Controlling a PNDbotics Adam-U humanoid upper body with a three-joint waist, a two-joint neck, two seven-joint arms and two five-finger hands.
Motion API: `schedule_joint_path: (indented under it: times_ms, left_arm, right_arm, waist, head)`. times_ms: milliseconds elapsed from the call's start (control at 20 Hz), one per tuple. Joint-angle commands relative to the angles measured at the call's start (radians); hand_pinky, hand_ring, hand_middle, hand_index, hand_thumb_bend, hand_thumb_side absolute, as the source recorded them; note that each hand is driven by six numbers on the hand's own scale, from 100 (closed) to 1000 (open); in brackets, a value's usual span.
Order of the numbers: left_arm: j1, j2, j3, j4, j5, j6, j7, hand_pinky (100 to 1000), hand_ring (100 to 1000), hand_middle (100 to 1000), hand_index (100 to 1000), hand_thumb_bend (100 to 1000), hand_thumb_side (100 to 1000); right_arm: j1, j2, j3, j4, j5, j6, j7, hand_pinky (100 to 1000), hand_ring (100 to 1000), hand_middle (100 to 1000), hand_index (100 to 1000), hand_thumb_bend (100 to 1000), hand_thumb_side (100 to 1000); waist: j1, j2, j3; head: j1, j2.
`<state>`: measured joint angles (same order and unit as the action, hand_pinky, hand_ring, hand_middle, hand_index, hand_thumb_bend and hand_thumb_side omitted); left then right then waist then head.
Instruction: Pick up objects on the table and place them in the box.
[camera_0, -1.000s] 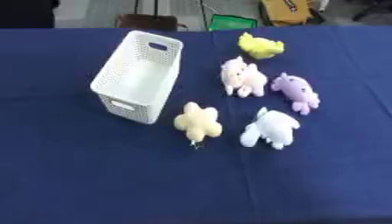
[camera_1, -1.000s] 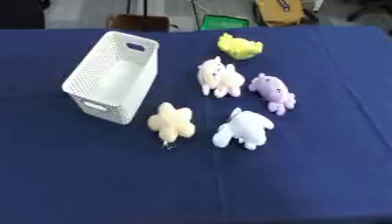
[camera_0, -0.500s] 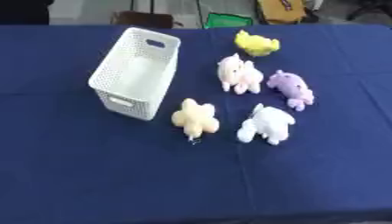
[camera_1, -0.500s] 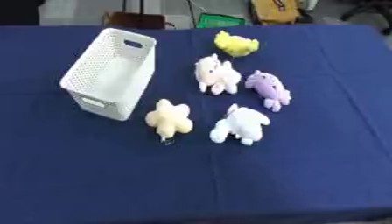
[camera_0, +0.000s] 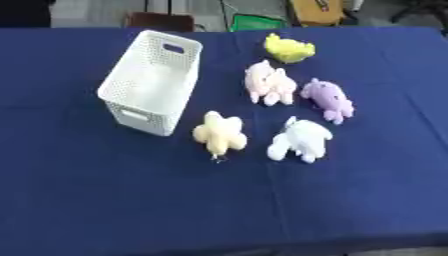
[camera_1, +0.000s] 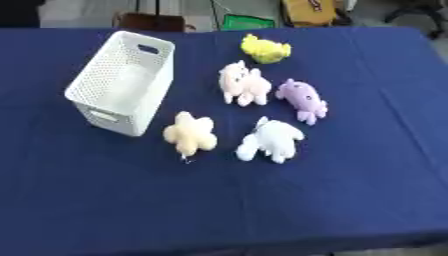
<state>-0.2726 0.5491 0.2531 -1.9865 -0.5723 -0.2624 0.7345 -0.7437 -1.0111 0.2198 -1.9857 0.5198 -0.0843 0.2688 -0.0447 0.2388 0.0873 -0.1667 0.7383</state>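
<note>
White basket (camera_0: 150, 82) empty at 10 o'clock, five plush toys (camera_0: 219, 135) clustered beside for short reach; no hand showing, state unknown.

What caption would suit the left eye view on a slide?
Five plush toys lie on a blue tablecloth beside an empty white basket; no robot hand in view.
</note>
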Motion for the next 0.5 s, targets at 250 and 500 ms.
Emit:
schedule_joint_path:
  times_ms: [250,500]
  left_arm:
    - [-0.019,0.038,-0.006,-0.013,0.009,0.001,-0.017,884,969,954,946,100,925]
    - [-0.027,0.035,-0.011,-0.013,0.016,0.001,-0.026,883,969,953,945,100,926]
  right_arm:
    - [-0.116,0.025,0.093,0.069,0.066,-0.002,0.160,840,962,914,971,107,1000]
    - [-0.192,0.130,0.156,0.228,0.113,-0.015,0.191,847,971,920,974,113,1000]
  waist:
    - [0.001,-0.021,0.002]
    - [0.005,-0.023,0.009]
  head:
    - [-0.012,0.012]
    - [-0.022,0.012]
